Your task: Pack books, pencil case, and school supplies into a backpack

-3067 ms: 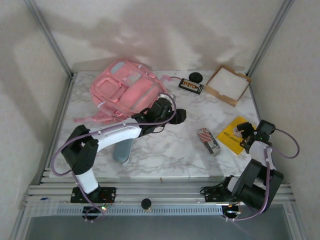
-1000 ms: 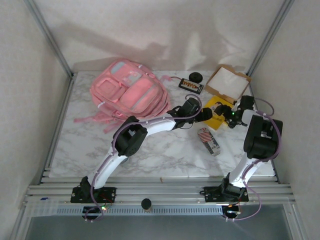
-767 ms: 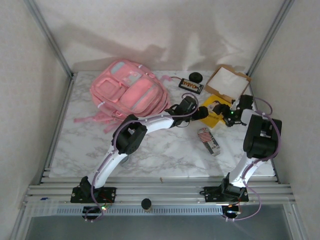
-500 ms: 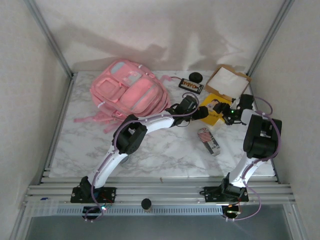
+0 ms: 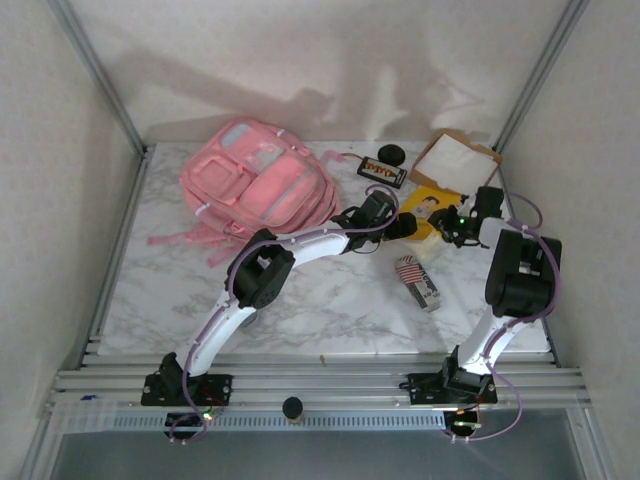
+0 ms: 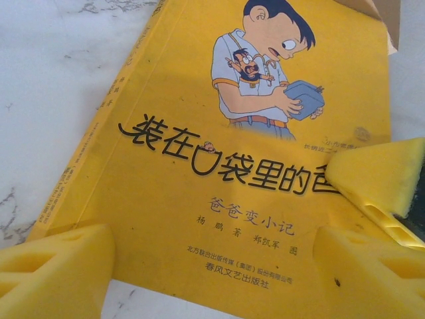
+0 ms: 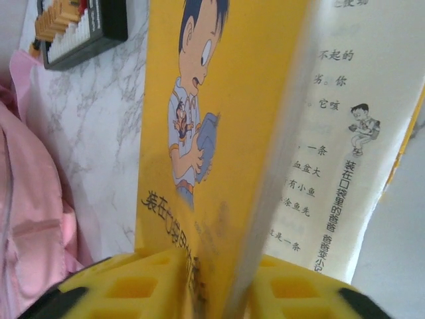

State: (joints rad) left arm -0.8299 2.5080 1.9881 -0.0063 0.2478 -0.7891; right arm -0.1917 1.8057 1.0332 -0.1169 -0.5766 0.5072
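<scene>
Marble counter [image 5: 330,300]. Yellow book [image 5: 422,207] sits right of the backpack [image 5: 255,185]. Right claw [image 7: 216,282] pinched narrow on its cover (inner pages showing). Left claw [image 6: 212,266] wide, straddling the book's lower edge.

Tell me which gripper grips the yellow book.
The right gripper: it pinches the edge of the yellow book, whereas the left gripper stands open over it.
</scene>
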